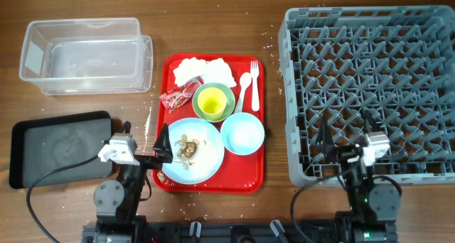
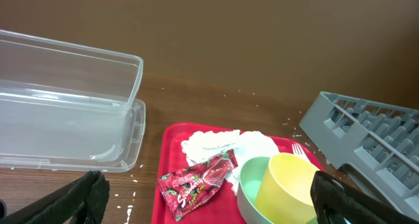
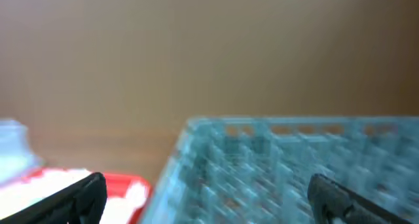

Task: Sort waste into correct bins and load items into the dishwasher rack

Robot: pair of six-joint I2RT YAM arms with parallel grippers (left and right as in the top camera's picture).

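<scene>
On the red tray (image 1: 245,173) lie white napkins (image 1: 202,70), a red wrapper (image 1: 174,99), a yellow-green cup (image 1: 211,101) standing in a pale green bowl (image 1: 229,95), a fork (image 1: 254,79), a spoon (image 1: 244,87), a light blue bowl (image 1: 242,134) and a light blue plate (image 1: 207,162) with food scraps (image 1: 188,148). My left gripper (image 1: 144,138) is open and empty at the tray's left edge; its wrist view shows the wrapper (image 2: 200,183) and cup (image 2: 288,185) ahead. My right gripper (image 1: 346,133) is open and empty over the rack's (image 1: 377,65) front; its view (image 3: 209,201) is blurred.
The clear tub (image 1: 85,55) stands at the back left and the black tray (image 1: 60,147) at the front left. White crumbs are scattered on the wooden table between them. The rack fills the right side.
</scene>
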